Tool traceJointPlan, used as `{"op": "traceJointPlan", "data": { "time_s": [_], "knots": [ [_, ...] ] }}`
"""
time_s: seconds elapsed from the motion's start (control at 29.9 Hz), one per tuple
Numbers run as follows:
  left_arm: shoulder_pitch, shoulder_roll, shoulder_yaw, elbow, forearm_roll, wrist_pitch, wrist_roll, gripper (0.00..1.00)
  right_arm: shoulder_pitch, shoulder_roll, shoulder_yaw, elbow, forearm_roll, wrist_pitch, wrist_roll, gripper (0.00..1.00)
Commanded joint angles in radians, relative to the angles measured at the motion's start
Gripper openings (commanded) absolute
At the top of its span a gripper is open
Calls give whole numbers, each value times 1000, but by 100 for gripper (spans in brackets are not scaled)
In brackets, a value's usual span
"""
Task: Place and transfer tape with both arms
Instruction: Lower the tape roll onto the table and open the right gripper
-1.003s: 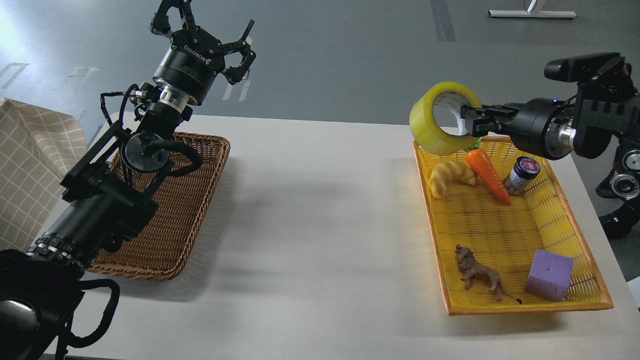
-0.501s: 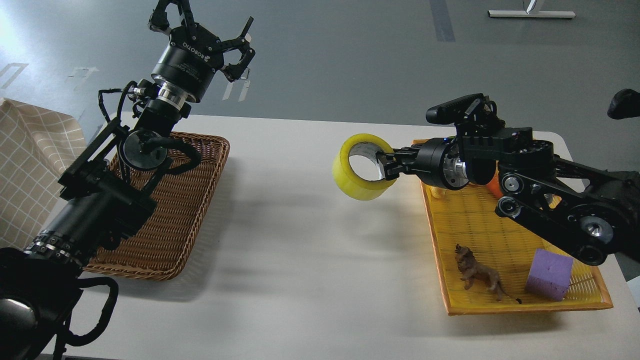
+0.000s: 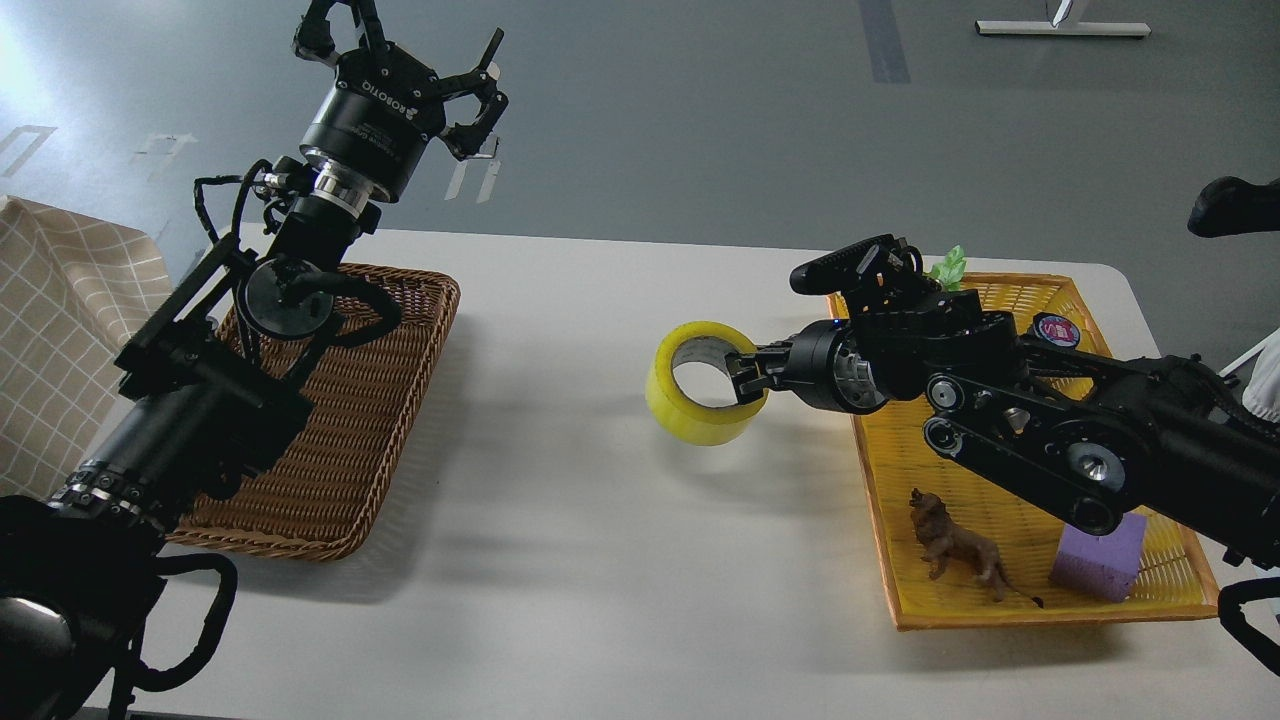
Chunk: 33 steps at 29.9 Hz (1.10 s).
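Note:
The yellow tape roll (image 3: 700,415) with a grey-white core is held by its right rim in my right gripper (image 3: 748,378), which is shut on it. The roll hangs low over the middle of the white table (image 3: 560,560), just left of the yellow basket (image 3: 1010,600); I cannot tell if it touches the table. My left gripper (image 3: 415,55) is open and empty, raised high beyond the far edge of the brown wicker basket (image 3: 350,440).
The yellow basket holds a toy lion (image 3: 955,545), a purple foam cube (image 3: 1095,560), a jar lid (image 3: 1057,330) and a green leaf tip (image 3: 948,266); my right arm hides the rest. A checked cloth (image 3: 60,330) lies at the left edge.
My right arm has swung left and down with the tape, from above the yellow basket's far corner to low over the table's middle. The left arm has barely moved.

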Motion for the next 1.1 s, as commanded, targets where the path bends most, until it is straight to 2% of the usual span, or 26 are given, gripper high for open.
{"op": "traceJointPlan", "data": {
  "time_s": [0.0,0.2,1.07],
  "knots": [
    [2,0,0,-4,0,0,0,98,0,24,-17,-33,-3,0,0,0],
    [2,-3,-1,-6,0,0,-2,98,4,77,-24,-111,-9,0,0,0],
    [6,-6,-6,-6,0,0,-2,98,-10,179,-44,-217,-13,0,0,0]
  ]
}}
